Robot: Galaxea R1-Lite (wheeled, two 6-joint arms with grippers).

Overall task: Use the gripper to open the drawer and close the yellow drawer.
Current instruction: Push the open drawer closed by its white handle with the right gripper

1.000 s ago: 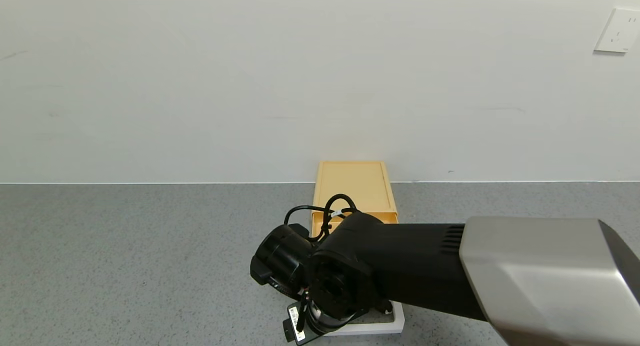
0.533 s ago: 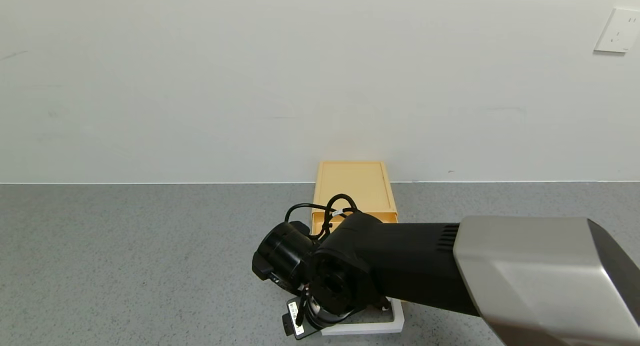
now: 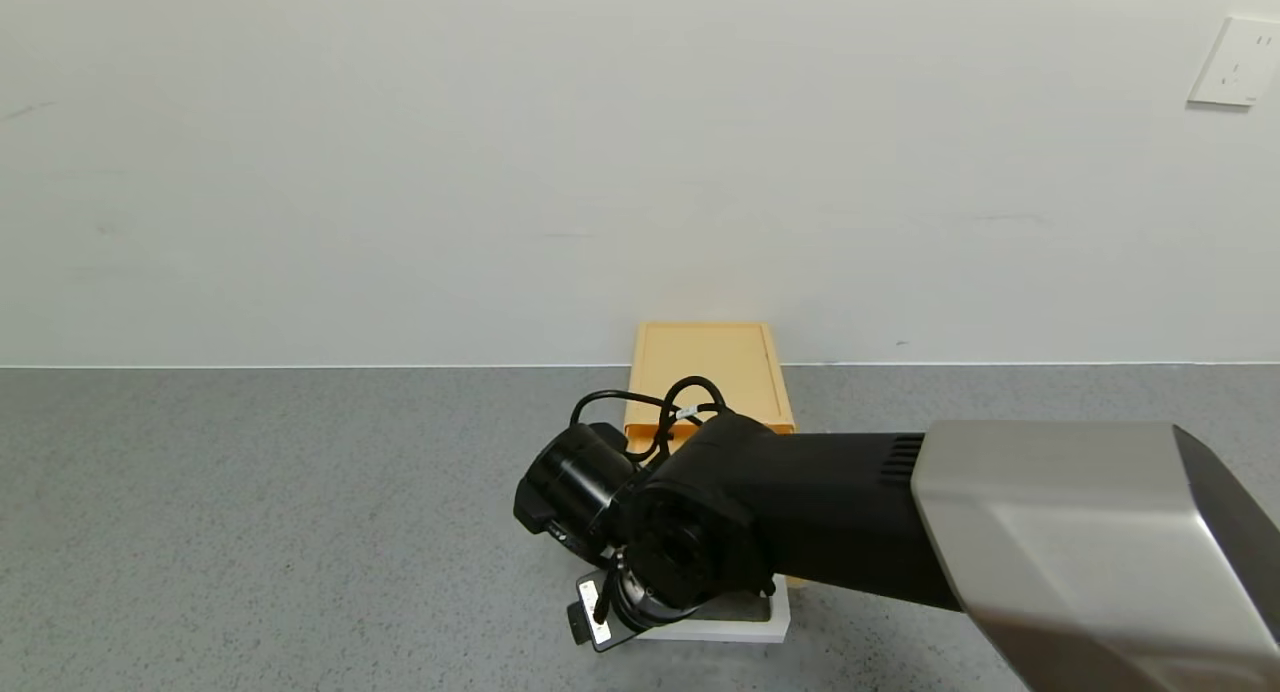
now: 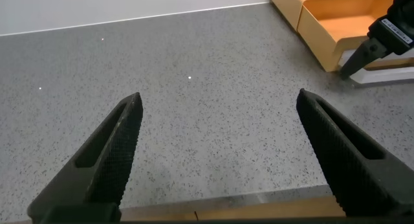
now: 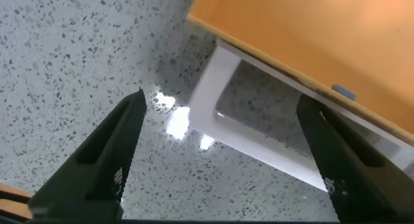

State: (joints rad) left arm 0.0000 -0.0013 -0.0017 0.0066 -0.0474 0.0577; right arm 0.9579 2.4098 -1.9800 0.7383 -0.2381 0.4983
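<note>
The flat yellow case (image 3: 708,372) stands against the wall at the back of the grey counter. Its drawer (image 5: 310,36) is pulled out toward me and is mostly hidden under my right arm's black wrist (image 3: 690,552) in the head view. The white loop handle (image 3: 730,627) shows below the wrist. In the right wrist view my right gripper (image 5: 221,101) is open, its two fingers on either side of the handle (image 5: 259,143). My left gripper (image 4: 218,98) is open and empty over bare counter, left of the drawer (image 4: 343,23).
A white wall runs right behind the case, with a wall socket (image 3: 1235,62) at the upper right. The grey speckled counter (image 3: 300,522) stretches to both sides. Its wooden front edge (image 4: 226,211) shows in the left wrist view.
The white handle and my right wrist have moved toward the case. The drawer has slid further in.
</note>
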